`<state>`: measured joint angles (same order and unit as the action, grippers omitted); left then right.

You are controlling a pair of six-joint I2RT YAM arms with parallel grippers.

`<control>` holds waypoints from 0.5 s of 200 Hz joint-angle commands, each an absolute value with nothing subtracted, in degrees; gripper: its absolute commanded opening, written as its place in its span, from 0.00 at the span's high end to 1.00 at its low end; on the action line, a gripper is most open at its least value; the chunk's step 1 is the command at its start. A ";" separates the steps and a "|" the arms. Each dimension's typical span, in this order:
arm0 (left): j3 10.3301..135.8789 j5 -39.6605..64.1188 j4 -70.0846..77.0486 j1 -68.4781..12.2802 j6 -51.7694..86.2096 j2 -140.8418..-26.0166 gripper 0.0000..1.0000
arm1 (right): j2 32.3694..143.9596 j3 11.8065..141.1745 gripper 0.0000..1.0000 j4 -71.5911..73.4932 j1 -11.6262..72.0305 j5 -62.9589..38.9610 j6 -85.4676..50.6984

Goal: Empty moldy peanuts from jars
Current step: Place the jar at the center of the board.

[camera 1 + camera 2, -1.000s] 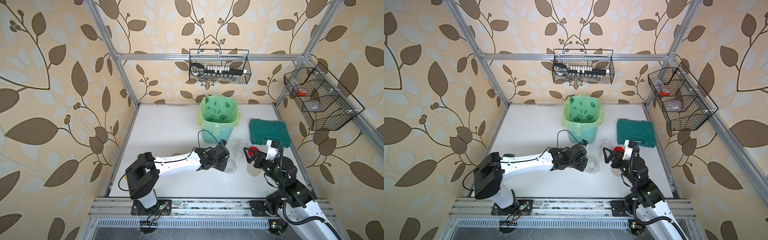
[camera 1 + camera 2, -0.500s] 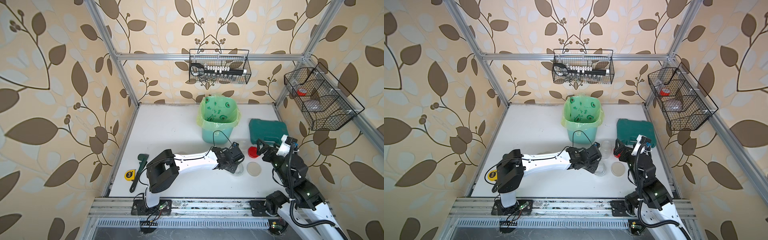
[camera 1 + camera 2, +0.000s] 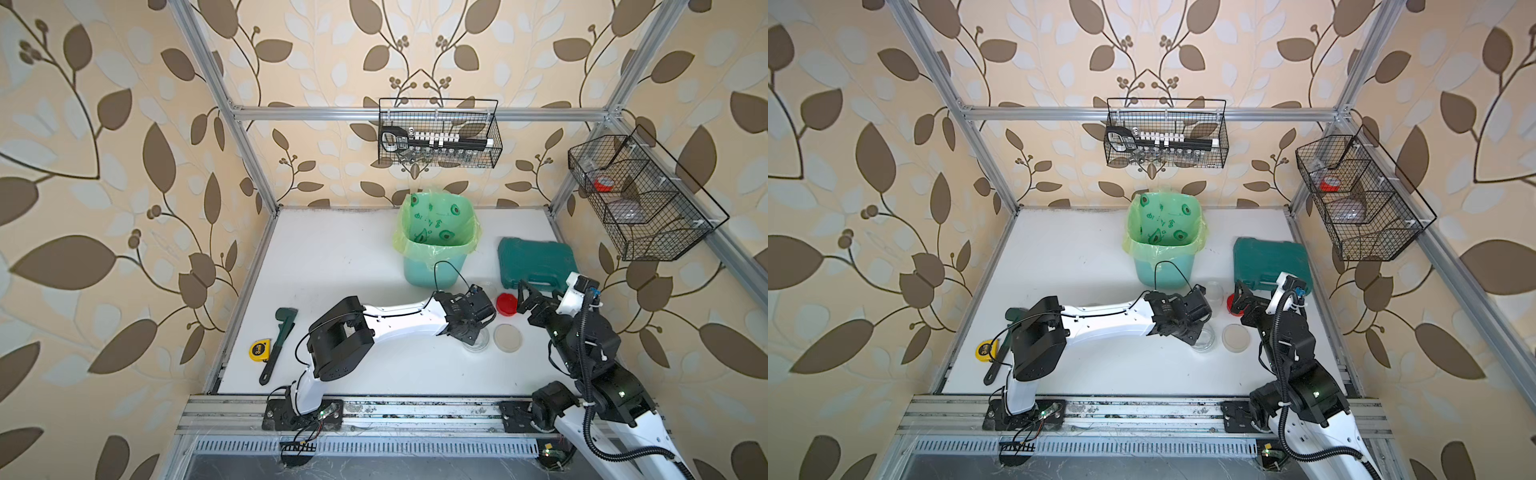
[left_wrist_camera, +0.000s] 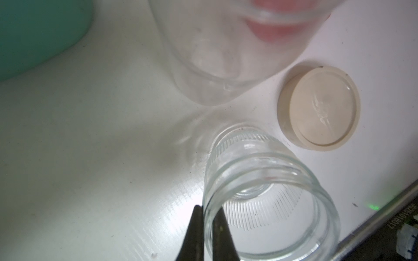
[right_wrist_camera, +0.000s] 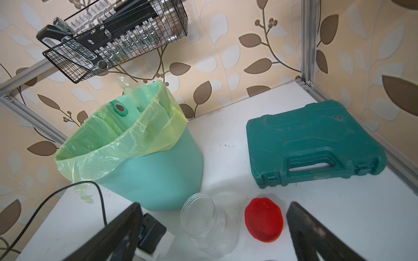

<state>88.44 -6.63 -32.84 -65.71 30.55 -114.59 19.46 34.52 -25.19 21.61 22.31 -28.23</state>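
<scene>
Counter (image 3: 332, 257): tall jar (image 5: 210, 226) and squat jar (image 4: 269, 196) uncapped, apparently emptied; left jaws pinch squat rim, right jaws gape holding nothing; task looks nearly done.

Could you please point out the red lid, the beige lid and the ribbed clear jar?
red lid (image 5: 264, 220): right wrist view, middle of its face.
beige lid (image 4: 319, 108): left wrist view, centre of its flat top.
ribbed clear jar (image 4: 260, 212): left wrist view, ribbed wall seen through its mouth.
</scene>
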 commanded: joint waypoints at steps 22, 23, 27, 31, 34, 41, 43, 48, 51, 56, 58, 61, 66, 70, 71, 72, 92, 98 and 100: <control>90.92 -7.09 -30.76 -66.44 30.58 -114.53 0.75 | 18.90 35.16 0.01 -25.98 21.45 22.24 -27.63; 90.90 -7.06 -30.76 -66.40 30.58 -114.48 0.74 | 18.90 35.16 0.01 -26.00 21.45 22.24 -27.61; 90.93 -7.01 -30.72 -66.36 30.56 -114.32 0.72 | 18.97 35.09 0.01 -26.01 21.45 22.12 -27.61; 90.81 -6.95 -30.62 -66.39 30.56 -114.09 0.69 | 19.01 35.07 0.01 -25.99 21.45 22.09 -27.61; 90.63 -6.95 -30.55 -66.44 30.53 -113.96 0.67 | 18.99 35.02 0.01 -26.00 21.45 22.02 -27.64; 90.21 -6.94 -30.29 -66.41 30.48 -113.40 0.61 | 18.99 34.96 0.01 -26.01 21.44 21.92 -27.68; 90.01 -6.96 -30.14 -66.44 30.45 -113.16 0.59 | 19.07 34.93 0.00 -25.93 21.44 21.83 -27.66; 89.57 -7.05 -29.81 -66.37 30.49 -112.68 0.54 | 19.08 34.83 0.01 -25.79 21.43 21.65 -27.59; 89.35 -7.10 -29.65 -66.37 30.48 -112.34 0.52 | 19.16 34.79 0.01 -25.76 21.43 21.45 -27.59; 88.85 -7.12 -29.28 -66.37 30.38 -111.64 0.49 | 19.32 34.72 0.00 -25.66 21.44 20.97 -27.47; 88.57 -7.16 -29.16 -66.43 30.36 -111.27 0.48 | 19.33 34.72 0.00 -25.62 21.42 20.76 -27.50; 88.17 -7.27 -28.91 -66.37 30.30 -110.78 0.46 | 19.40 34.72 0.00 -25.53 21.43 20.48 -27.38; 87.47 -7.33 -28.43 -66.40 30.21 -109.74 0.43 | 19.58 34.68 0.01 -25.48 21.44 19.88 -27.24; 86.79 -7.42 -28.03 -66.45 30.18 -108.81 0.41 | 19.88 34.70 0.00 -25.41 21.40 19.28 -27.10; 86.50 -7.49 -27.90 -66.45 30.16 -108.59 0.40 | 20.00 34.71 0.01 -25.40 21.42 19.13 -27.04; 86.36 -7.61 -27.75 -66.45 30.16 -108.35 0.39 | 20.06 34.71 0.01 -25.31 21.43 19.01 -27.01; 82.07 -10.11 -27.21 -66.71 30.04 -101.84 0.27 | 22.16 35.19 0.00 -25.09 21.45 15.46 -26.26; 80.43 -11.34 -27.63 -66.84 29.97 -99.47 0.21 | 23.05 35.41 0.00 -25.10 21.42 13.92 -25.89; 79.92 -11.82 -27.83 -66.81 29.93 -98.76 0.19 | 23.43 35.59 0.01 -25.06 21.44 13.37 -25.74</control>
<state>83.68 -6.96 -28.23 -66.11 30.72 -109.97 20.69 34.52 -25.39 21.61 19.03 -27.59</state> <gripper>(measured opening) 0.725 0.995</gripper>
